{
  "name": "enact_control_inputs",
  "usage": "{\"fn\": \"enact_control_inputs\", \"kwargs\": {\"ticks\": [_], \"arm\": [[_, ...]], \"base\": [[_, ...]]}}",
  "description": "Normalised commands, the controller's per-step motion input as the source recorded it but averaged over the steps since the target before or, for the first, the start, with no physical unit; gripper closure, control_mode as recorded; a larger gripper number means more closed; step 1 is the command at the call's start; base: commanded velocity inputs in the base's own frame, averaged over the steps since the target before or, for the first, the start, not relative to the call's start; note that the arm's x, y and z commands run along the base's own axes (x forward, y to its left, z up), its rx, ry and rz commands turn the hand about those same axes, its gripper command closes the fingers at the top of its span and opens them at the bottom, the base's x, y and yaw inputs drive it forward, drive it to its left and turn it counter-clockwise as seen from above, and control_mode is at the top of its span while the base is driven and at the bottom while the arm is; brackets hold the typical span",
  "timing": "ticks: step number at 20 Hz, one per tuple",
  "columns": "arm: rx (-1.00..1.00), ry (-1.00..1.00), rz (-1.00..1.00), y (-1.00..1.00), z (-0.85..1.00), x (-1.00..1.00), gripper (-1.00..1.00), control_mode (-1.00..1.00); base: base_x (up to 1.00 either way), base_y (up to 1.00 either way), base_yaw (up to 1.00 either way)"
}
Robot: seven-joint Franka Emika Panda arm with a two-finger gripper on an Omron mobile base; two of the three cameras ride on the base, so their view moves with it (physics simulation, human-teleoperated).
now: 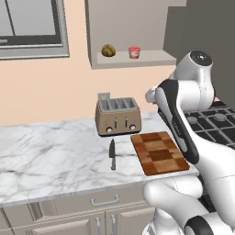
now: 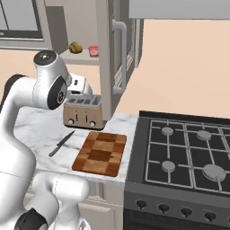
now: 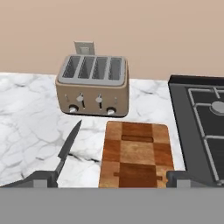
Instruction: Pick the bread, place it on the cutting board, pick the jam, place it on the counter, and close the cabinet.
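**Bread and jam on the cabinet shelf, board bare**

The bread [image 1: 108, 50] sits on the open cabinet [image 1: 133, 58] shelf, up above the toaster [image 1: 117, 116], with the jam [image 1: 134, 52] just beside it on the same shelf, the two apart and both upright. The cabinet door [image 2: 117, 54] stands swung out, its edge facing the room (best seen in the right base view). Down on the counter [image 1: 50, 156], the cutting board [image 1: 159, 153] lies flat in front of the toaster, with a knife [image 1: 112, 154] lying near its left side, not touching it. The stove [image 2: 188, 152] sits right of the counter. The gripper [image 3: 111, 177] hangs over the board, its fingers [image 3: 43, 178] spread wide with nothing between them, one tip at each side of the hand view.
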Motion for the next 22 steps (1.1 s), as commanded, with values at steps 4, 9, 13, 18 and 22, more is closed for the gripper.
{"fn": "enact_control_inputs", "kwargs": {"ticks": [4,9,13,18,22], "arm": [[0.0,-0.08,0.0,0.0,0.33,0.0,-1.0,-1.0],[0.0,-0.08,0.0,0.0,0.29,0.0,-1.0,-1.0],[0.0,-0.07,0.0,0.0,0.31,0.0,-1.0,-1.0],[0.0,-0.07,0.0,0.0,0.31,0.0,-1.0,-1.0],[0.0,-0.06,0.0,0.0,0.23,0.0,-1.0,-1.0]], "base": [[0.0,0.0,0.0],[0.0,0.0,0.0],[0.0,0.0,0.0],[0.0,0.0,0.0],[0.0,0.0,0.0]]}}
